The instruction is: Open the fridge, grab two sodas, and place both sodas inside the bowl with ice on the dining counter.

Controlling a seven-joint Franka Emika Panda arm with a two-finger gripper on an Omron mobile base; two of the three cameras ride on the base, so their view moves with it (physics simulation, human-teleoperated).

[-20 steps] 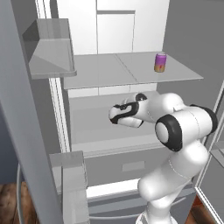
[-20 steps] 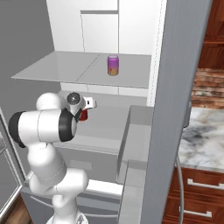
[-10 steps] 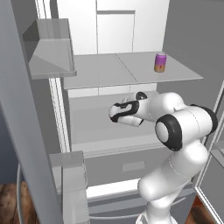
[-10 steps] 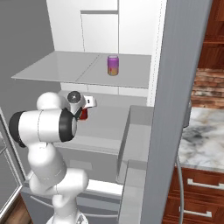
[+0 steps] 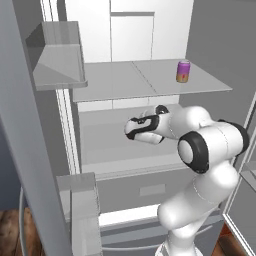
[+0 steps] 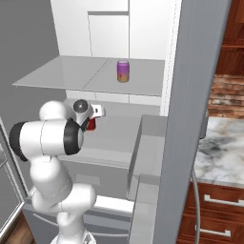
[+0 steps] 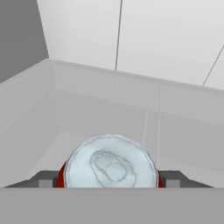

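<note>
Gripper inside the open fridge, over the lower shelf beneath the upper shelf. In the hand view, fingers spread wide, one either side of the red soda, its silver top facing the camera between them. Red edge of the can right against both tips; whether the pads actually press it, or merely bracket it, cannot be told. In the right base view, a sliver of the same red can just past the hand, near the middle of the lower shelf. In the left base view, hand pointing toward the left side of the shelf, can hidden behind it.

Purple soda upright on the upper shelf, toward its right front corner, well apart from the gripper; seen too in the right base view, near the shelf's middle seam.

Against the earlier frames: no visible shift of arm, hand or either can; finger spread unchanged; both doors open as before, door bins in the same place.
</note>
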